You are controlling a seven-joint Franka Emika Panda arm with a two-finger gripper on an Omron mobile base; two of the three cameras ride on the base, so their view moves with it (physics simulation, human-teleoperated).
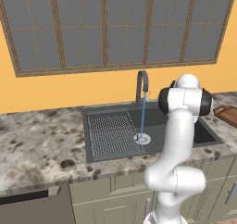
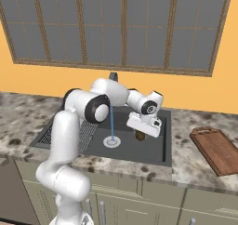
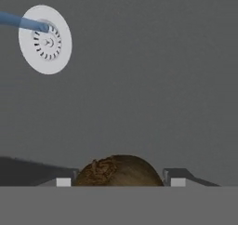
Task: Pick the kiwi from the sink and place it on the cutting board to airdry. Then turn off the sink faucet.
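Down in the sink [image 2: 153,154], right half of the basin. My gripper [image 2: 142,135] hangs low over the dark floor, and the kiwi [image 3: 118,171] sits between my two fingertips [image 3: 179,176], one on either flank. Jaws drawn in on the kiwi, pinching it by the look of the hand view; from the right base view the kiwi shows as a brown lump just under the hand, at or barely off the basin floor. I can't tell whether it is lifted.

Water runs in a thin blue stream [image 1: 142,114] from the faucet [image 1: 141,85] onto the round drain [image 3: 45,39], which lies apart from the kiwi, to one side.

Step in hand, as I judge it: the pick, grip just taken. Next calls for a straight lift clear of the sink wall, then a carry to the right over the bench [image 2: 195,168] to the cutting board [image 2: 216,149], which lies well apart from the sink. Faucet remains to shut off after that.
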